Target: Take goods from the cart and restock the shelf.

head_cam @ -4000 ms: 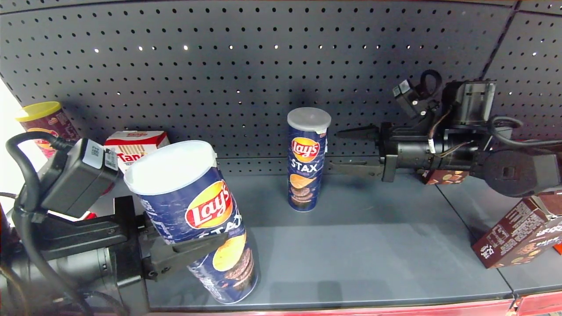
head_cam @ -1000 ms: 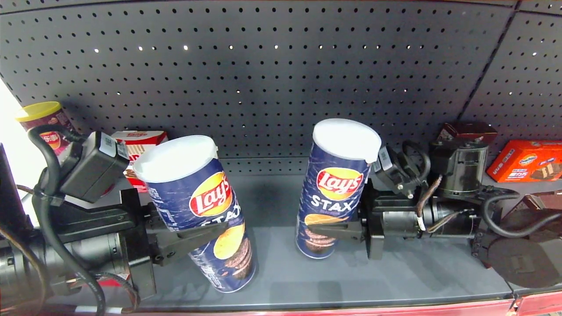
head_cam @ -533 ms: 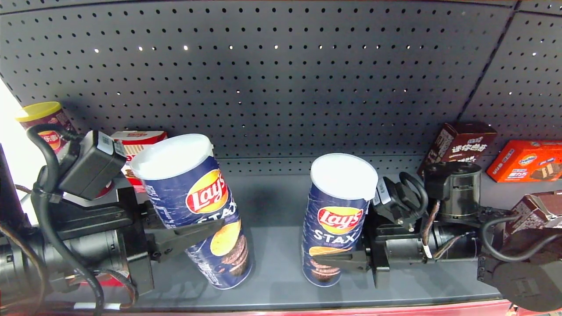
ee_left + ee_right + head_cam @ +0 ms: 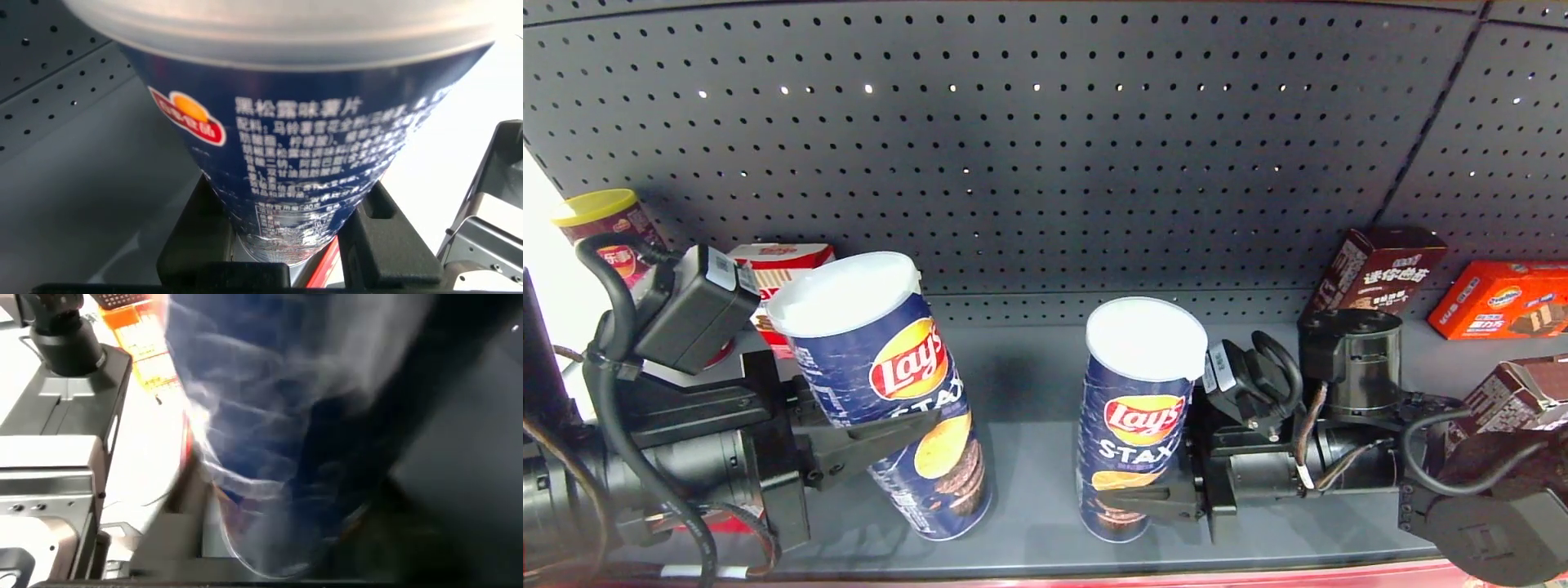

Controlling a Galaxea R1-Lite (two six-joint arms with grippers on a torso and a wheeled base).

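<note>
Right gripper (image 4: 1131, 490), jaws pinching right chip can (image 4: 1139, 416): lower in frame than a second ago, near shelf (image 4: 1029, 425); release likely next. Left gripper (image 4: 890, 441) pinches tilted left chip can (image 4: 882, 384).

Matte black arms (image 4: 678, 461), looped cables (image 4: 598, 384), white-labelled cameras (image 4: 698, 306)

back: dark grey pegboard panel (image 4: 1045, 163), slanted seam (image 4: 1433, 114) toward the right | light: bright specks (image 4: 868, 88) through some holes, white glare (image 4: 535, 245) at far left | shelf (image 4: 1029, 367): flat grey deck, red front lip (image 4: 1176, 581)
</note>
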